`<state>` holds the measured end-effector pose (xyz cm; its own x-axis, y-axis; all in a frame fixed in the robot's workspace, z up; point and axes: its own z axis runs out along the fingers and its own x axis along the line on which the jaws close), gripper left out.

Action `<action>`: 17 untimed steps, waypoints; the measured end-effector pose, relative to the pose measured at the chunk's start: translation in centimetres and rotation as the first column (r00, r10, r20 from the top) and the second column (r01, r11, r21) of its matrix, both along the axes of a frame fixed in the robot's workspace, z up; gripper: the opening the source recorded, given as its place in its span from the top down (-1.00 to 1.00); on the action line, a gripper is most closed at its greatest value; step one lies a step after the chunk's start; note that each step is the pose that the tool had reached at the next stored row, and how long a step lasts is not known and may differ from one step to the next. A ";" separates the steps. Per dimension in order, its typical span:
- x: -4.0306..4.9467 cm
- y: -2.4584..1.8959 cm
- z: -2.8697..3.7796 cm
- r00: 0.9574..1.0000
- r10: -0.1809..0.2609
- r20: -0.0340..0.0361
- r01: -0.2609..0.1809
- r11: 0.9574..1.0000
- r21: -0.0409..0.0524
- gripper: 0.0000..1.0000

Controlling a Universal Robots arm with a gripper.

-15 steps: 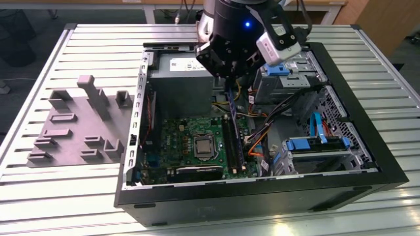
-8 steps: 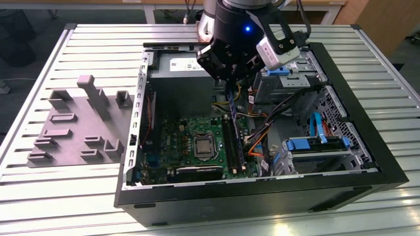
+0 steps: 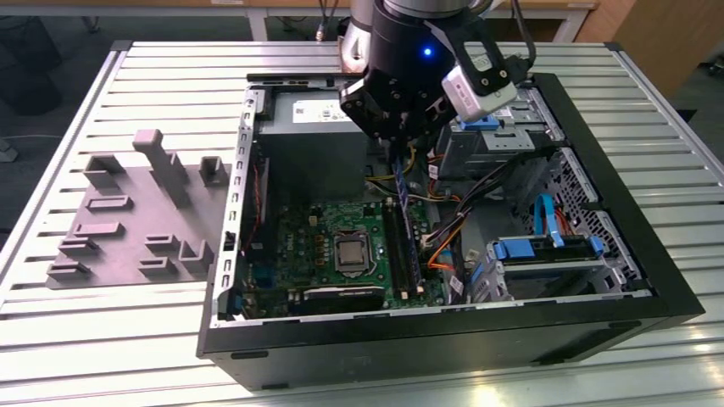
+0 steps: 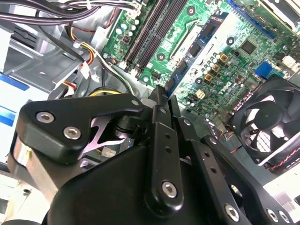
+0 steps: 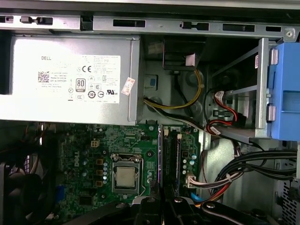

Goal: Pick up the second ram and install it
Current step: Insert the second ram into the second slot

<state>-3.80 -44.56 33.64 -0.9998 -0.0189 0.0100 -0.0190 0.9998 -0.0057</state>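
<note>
While gripper (image 3: 398, 151) hovers — ram (image 3: 398, 174) pinched, vertical

My arm comes down from 12 o'clock in the exterior view, wrist vertical, and my gripper (image 3: 395, 146) points straight down with the fingers (image 4: 161, 117) pressed together.

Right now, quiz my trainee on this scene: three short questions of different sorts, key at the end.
1. True or false: the end effector hangs over the open computer case.
2. In the exterior view, where does the grey fixture plate lie? A) on the exterior view's left of the case; B) on the exterior view's right of it; C) inside it.
3. What colour is the plastic drive bracket inside the case?

Key: 1 true; 2 A; 3 blue.
</note>
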 end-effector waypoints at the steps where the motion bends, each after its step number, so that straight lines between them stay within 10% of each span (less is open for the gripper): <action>1: 0.00 0.00 -0.03 1.000 0.000 0.000 0.000 1.000 0.000 0.73; 17: 0.01 -0.17 -0.28 1.000 0.000 0.000 0.000 1.000 0.000 0.73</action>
